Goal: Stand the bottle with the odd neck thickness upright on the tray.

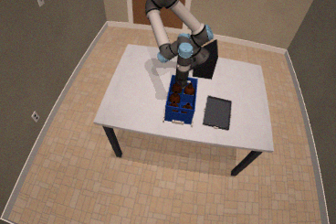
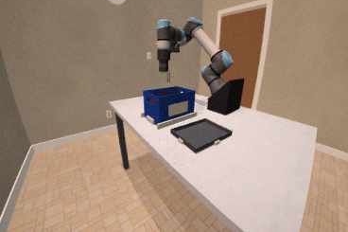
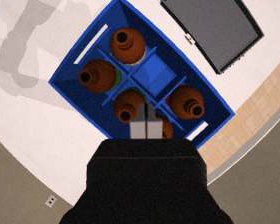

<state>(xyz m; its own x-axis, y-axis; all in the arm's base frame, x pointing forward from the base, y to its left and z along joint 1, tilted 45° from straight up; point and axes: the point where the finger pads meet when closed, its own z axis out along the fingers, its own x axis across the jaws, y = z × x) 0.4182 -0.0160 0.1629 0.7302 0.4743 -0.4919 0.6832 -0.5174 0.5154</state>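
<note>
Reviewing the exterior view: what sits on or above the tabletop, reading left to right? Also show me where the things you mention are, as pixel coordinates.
Blue crate [image 1: 180, 114] [image 2: 156, 109] [image 3: 81, 102] → dark tray [image 1: 217, 112] [image 2: 201, 134] [image 3: 216, 30] → black angled block at the arm's foot [image 1: 211, 58] [image 2: 233, 96].
</note>
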